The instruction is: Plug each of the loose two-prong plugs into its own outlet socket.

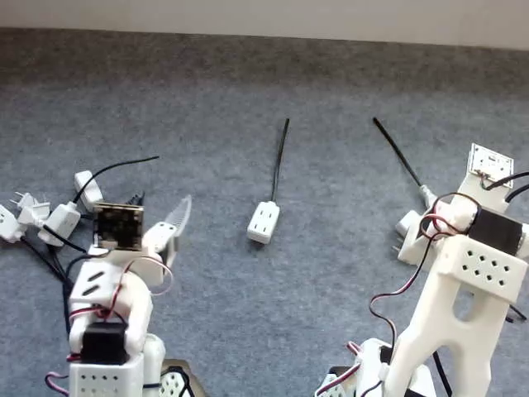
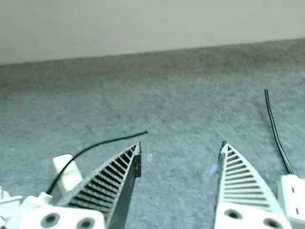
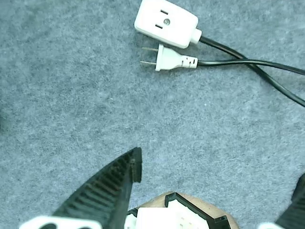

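Grey carpet [image 1: 331, 74]: task pieces are scattered on it.
Left gripper [image 2: 181, 146]: held spread and empty, between plug cluster [image 1: 40, 217] and middle socket [image 1: 263, 222].
Right gripper [image 3: 220, 164]: held parted over loose plug [image 3: 169, 61] just beside its socket [image 3: 167, 21], seemingly for pickup.

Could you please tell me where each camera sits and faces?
High view: overhead, looking down at the table; left arm and right arm show.
Left wrist view: on the left arm, looking along the table; open left gripper.
Right wrist view: on the right arm, looking down at a plug; open right gripper.
Shared: high and left wrist views both show the middle socket.
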Controlling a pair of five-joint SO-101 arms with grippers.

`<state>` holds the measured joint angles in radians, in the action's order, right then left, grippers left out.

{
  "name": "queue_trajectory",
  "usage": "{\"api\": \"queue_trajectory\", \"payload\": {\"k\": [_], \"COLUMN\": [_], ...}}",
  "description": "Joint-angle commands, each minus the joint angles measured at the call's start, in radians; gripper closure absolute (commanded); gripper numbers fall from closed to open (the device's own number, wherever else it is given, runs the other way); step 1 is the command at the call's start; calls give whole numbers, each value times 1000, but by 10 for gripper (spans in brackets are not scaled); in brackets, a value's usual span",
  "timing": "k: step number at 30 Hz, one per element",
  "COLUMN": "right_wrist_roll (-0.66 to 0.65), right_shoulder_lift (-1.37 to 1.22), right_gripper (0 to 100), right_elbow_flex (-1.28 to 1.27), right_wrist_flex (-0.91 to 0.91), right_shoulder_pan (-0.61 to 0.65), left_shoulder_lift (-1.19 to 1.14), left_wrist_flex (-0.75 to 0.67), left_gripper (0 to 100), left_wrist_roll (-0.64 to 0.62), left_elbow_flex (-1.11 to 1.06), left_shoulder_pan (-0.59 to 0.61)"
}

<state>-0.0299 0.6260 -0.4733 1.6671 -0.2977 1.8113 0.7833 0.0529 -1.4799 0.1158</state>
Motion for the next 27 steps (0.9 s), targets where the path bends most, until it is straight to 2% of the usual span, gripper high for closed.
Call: {"api": "queue_trajectory", "payload": {"k": [1,5,12,16,20,25,27], "right_wrist_roll": [-12,-15,-18,-18,-18,-18,-18], "right_shoulder_lift": [18,18,18,16,15,15,13], "right_gripper": [544,544,544,544,544,544,544], "right_elbow_flex": [-21,-30,-31,-31,-31,-31,-31], "right_wrist_flex": [-16,-47,-42,-42,-42,-42,-42], "right_shoulder_pan": [-4,-10,-12,-12,-12,-12,-12], "left_shoulder_lift": [2,2,1,-25,-197,-550,-696], "left_wrist_flex": [-26,-23,-21,-26,-26,-17,31], "left_gripper": [736,736,736,737,737,737,737], "left_wrist_roll": [-80,-199,-199,-199,-198,-203,-203], "left_elbow_flex": [108,163,179,260,421,636,700], "left_shoulder_pan": [125,274,280,282,282,288,288]}}
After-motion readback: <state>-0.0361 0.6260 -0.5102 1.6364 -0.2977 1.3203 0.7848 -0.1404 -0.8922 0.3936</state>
